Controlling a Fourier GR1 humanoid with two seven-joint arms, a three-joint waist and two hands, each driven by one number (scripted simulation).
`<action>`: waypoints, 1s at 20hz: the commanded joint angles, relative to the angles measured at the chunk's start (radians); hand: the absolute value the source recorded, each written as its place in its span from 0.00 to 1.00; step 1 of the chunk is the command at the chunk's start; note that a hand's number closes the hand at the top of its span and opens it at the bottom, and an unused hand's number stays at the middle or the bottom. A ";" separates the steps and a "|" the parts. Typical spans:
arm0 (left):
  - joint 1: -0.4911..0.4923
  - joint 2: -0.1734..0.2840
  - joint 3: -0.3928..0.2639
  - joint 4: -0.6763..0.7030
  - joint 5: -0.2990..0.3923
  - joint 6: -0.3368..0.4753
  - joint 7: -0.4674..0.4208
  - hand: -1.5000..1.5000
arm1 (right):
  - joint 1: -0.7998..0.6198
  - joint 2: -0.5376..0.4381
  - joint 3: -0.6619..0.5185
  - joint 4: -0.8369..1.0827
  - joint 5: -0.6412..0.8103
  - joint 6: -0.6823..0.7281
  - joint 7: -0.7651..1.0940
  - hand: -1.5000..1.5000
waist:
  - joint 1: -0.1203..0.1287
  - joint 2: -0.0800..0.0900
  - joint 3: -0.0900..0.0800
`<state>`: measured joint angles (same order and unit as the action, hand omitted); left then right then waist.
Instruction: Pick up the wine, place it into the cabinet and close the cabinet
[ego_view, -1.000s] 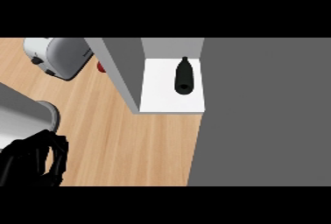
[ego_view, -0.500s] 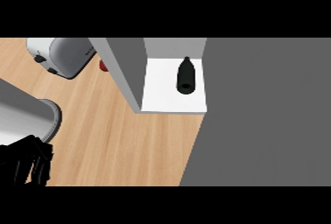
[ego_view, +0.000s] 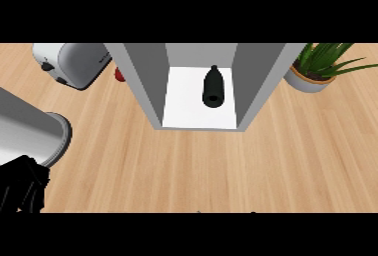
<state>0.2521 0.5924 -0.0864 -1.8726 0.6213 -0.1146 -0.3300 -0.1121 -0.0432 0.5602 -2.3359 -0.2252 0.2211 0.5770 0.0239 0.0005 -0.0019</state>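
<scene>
Now, from the head view: the wine bottle (ego_view: 212, 90) lies on its side on the white floor of the open cabinet (ego_view: 148, 80), seen from almost straight above, its dark body running back into the compartment. It sits right of centre in the bay and apart from both grey side walls, which looks deliberate: nothing near the front edge to foul a door. So the placing part of the task reads as done, and by my judgement only the closing is left. No door shows in this view, so which side it swings from can't be told.

Down at the lower left corner, the left hand (ego_view: 22, 186) comes in, low over the bench (ego_view: 221, 170) and well apart from the cabinet. Its black fingers hang down close together, loosely bent, and pinch nothing. The right hand is nowhere to be seen, so nothing can be said of its fingers.

Around the edges: a silver toaster (ego_view: 70, 62) sits on the bench at upper left, with a small red thing (ego_view: 118, 74) just peeking out between it and the cabinet wall, too hidden to name. A potted plant (ego_view: 319, 67) stands just beside the cabinet's right wall, near enough that a wide swing on that side may brush its leaves.
</scene>
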 joint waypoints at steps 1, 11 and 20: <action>0.048 0.006 0.052 0.026 0.015 -0.076 -0.046 1.00 | -0.227 0.041 0.082 0.082 -0.028 -0.187 0.064 1.00 | 0.002 -0.001 0.000; -0.010 -0.008 0.108 0.013 0.020 -0.092 0.060 1.00 | -0.601 0.043 0.001 0.473 -0.198 -0.396 -0.100 1.00 | -0.005 0.001 0.002; 0.051 -0.118 0.077 0.043 -0.102 -0.136 -0.022 1.00 | -0.763 0.043 -0.090 0.707 -0.303 -0.438 -0.199 1.00 | -0.006 0.000 0.001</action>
<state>0.2732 0.5257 0.0169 -1.8277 0.5868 -0.2441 -0.3162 -0.8269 -0.0009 0.4865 -1.7377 -0.5026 -0.1997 0.4360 0.0176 -0.0012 0.0003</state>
